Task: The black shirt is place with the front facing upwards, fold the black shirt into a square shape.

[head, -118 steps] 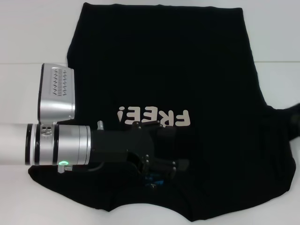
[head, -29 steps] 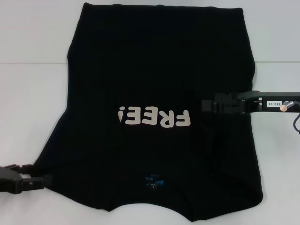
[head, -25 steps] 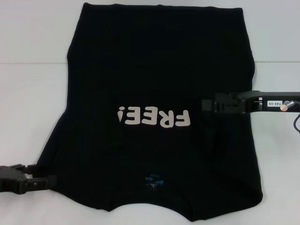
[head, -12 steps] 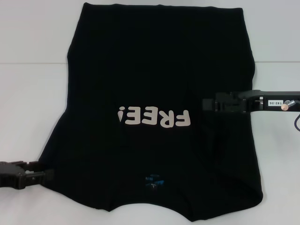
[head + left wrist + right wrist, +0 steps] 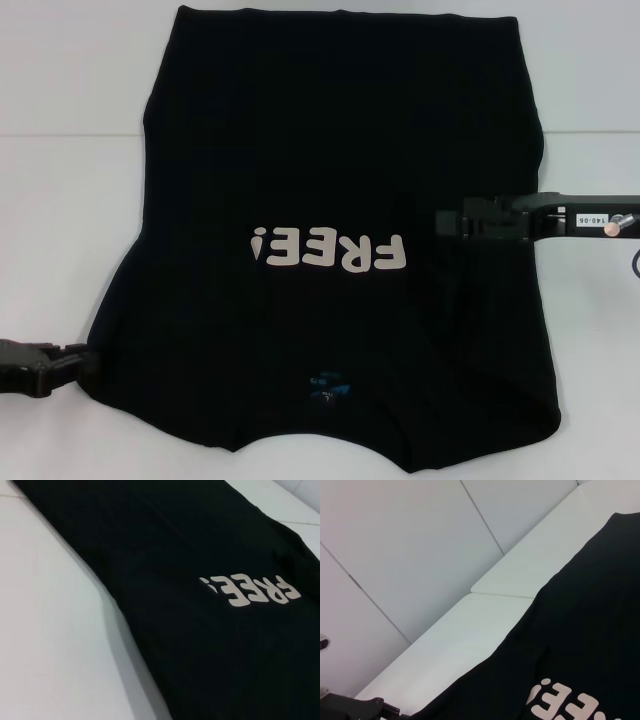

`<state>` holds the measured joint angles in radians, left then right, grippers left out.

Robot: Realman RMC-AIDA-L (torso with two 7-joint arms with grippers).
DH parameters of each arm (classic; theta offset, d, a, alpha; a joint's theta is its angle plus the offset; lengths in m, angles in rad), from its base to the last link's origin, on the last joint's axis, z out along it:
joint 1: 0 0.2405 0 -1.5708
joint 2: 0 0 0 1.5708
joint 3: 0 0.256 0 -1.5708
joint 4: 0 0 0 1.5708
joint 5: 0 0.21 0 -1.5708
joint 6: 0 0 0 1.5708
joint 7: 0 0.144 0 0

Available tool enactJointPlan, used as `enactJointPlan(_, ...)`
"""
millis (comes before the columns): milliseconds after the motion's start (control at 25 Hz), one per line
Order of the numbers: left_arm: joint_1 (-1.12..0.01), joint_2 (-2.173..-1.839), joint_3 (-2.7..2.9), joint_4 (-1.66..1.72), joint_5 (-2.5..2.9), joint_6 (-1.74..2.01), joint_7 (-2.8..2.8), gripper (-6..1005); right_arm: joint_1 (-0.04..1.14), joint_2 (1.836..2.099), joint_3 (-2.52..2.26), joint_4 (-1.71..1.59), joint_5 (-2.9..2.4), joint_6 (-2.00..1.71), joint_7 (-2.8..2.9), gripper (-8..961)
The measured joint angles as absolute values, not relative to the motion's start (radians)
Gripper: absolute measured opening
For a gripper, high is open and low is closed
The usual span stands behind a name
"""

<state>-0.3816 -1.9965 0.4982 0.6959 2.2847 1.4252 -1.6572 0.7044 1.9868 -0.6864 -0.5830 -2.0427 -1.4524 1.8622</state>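
Note:
The black shirt (image 5: 340,130) lies flat on the white table, front up, with its white "FREE!" letters (image 5: 330,250) upside down to me and its blue neck label (image 5: 326,385) near the front edge. Both sleeves are tucked in, so its sides run nearly straight. My left gripper (image 5: 88,362) sits low at the shirt's front left corner, its tips at the cloth edge. My right gripper (image 5: 442,222) reaches in from the right, over the shirt just right of the letters. The letters (image 5: 250,589) also show in the left wrist view, and the left gripper (image 5: 362,707) in the right wrist view.
The white table (image 5: 60,230) lies bare on both sides of the shirt. A pale panelled wall (image 5: 410,540) stands beyond the table's left side. The shirt's collar end hangs close to the table's front edge.
The left arm, over the collar 4.7 s ago, now sits at the front left corner. The right sleeve is folded in. In the last half second the left gripper edged back and left.

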Motion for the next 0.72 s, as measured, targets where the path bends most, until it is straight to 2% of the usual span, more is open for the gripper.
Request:
enactJointPlan(280, -0.39, -2.003, 0.499, 0.719, 2.307, 1.419, -1.657, 171, 0.703, 1.984, -0.68, -0.589, -2.043, -1.458, 1.864, 914)
enactJointPlan(360, -0.392, -2.004, 0.497, 0.726, 2.307, 1.428, -1.658, 18, 0.701, 1.982, -0.68, -0.596, -2.046, -1.459, 1.873, 914)
enactJointPlan(720, -0.392, -2.01, 0.46, 0.791, 2.298, 1.553, -1.681, 19, 0.705, 1.915, -0.704, -0.618, -2.275, -1.519, 2.153, 915)
